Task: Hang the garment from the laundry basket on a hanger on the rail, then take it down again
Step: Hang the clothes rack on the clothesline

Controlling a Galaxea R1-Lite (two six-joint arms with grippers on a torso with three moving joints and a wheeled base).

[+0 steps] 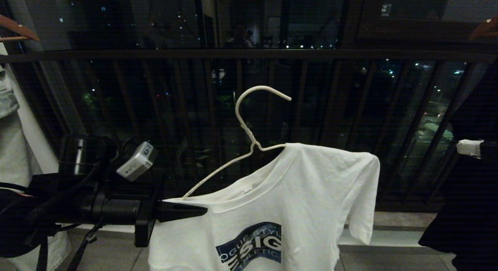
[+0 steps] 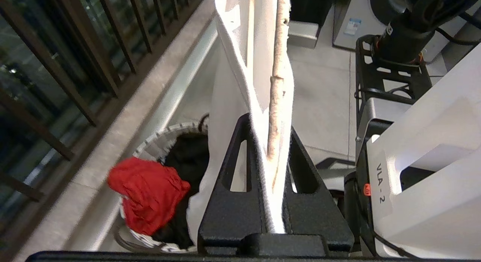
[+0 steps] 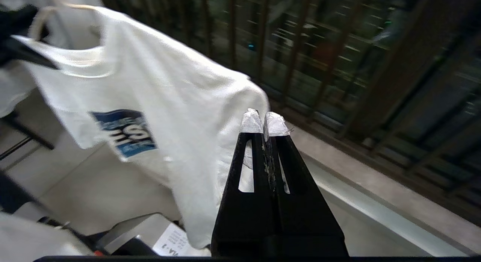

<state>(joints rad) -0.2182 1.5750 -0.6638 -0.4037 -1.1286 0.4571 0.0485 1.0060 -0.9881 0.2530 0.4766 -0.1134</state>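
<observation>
- A dark barred window railing (image 1: 249,55) fills the background, with night lights beyond the glass and a pale stone ledge (image 1: 393,220) along its foot above a tiled floor.
- The white T-shirt (image 1: 280,208) hangs in front of the railing on the cream wire hanger (image 1: 249,135), with the blue logo (image 1: 253,245) facing the head camera.
- The hanger is tilted: its hook points up and is caught on nothing, its bare wire slopes down toward the robot's left, and its other shoulder is hidden inside the shirt.
- The left gripper (image 1: 183,210) reaches in level from the left, its fingers clamped together on the shirt's shoulder edge and the hanger end.
- In the left wrist view the white cloth and the wire are pinched between the two black fingers (image 2: 233,187).
- Below that grip, the laundry basket (image 2: 158,141) with its pale perforated rim stands on the floor against the ledge; a red garment (image 2: 150,194) lies over its edge and something dark lies inside.
- The right gripper (image 3: 264,123) is held apart from the shirt, near its sleeve, with its white-tipped fingers pressed together on nothing.
- A brown wooden hanger (image 1: 17,30) and a pale denim piece (image 1: 7,96) show at the far left.
- A black garment (image 1: 467,177) hangs at the right edge.
</observation>
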